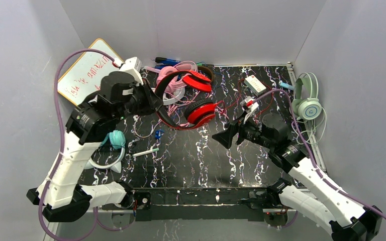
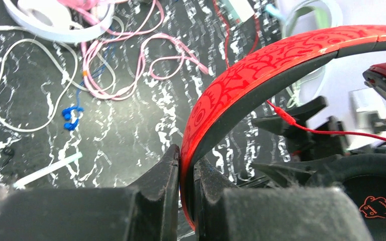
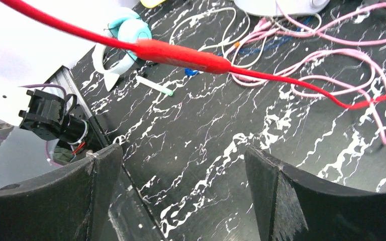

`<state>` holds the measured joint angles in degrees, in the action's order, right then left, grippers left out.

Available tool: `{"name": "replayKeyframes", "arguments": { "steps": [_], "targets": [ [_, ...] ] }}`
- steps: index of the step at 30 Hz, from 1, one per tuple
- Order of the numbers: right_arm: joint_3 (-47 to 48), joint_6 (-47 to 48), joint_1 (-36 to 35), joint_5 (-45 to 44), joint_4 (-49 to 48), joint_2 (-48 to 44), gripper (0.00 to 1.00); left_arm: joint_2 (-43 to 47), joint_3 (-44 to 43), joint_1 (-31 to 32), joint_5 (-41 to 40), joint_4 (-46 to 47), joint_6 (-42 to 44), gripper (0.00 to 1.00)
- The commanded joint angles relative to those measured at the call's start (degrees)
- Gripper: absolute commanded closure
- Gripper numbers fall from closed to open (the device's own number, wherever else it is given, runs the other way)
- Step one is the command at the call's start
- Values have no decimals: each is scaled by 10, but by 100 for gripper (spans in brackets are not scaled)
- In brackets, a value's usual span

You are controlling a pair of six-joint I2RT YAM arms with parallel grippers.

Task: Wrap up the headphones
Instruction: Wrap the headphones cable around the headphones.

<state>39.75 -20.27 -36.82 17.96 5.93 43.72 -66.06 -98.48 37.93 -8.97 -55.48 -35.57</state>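
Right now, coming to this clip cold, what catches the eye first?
The red headphones, near the middle of the table, with the left gripper shut on their patterned headband. Their red cord stretches across in front of the open, empty right gripper. Behind them lies a tangle of pink headphones and loose cords.

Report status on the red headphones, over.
Left gripper shut on red headphones, at headband. Right gripper open, red cord just ahead, ungripped. Pink cord tangled nearby.

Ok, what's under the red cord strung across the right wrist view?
Under the red cord: marbled table, pink cord loops, a teal earcup at left. The right end effector stands open, not touching it. The thin cord hides almost nothing.
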Motion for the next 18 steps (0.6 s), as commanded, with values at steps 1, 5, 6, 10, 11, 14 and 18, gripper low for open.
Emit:
{"name": "replayKeyframes", "arguments": {
  "steps": [1,5,6,10,11,14,18],
  "targets": [
    [-14,51,-1,5,-96,-14,1,8,-84,-3,54,4,-23,100],
    [-1,79,-1,-28,-103,-3,1,-12,-145,-2,88,-14,-18,100],
    [-2,92,-1,-27,-108,-3,1,-17,-159,-2,90,-23,-16,100],
    [-1,107,-2,-42,-118,-14,1,-31,-201,-3,108,-44,-13,100],
    [-4,111,-1,-46,-119,-22,1,-30,-208,-3,108,-43,-15,100],
    [-16,119,-1,-45,-125,-51,1,-29,-222,-3,98,-42,-19,100],
    [-29,121,-1,-43,-118,-78,1,-48,-248,-3,53,-75,-11,100]
  ]
}}
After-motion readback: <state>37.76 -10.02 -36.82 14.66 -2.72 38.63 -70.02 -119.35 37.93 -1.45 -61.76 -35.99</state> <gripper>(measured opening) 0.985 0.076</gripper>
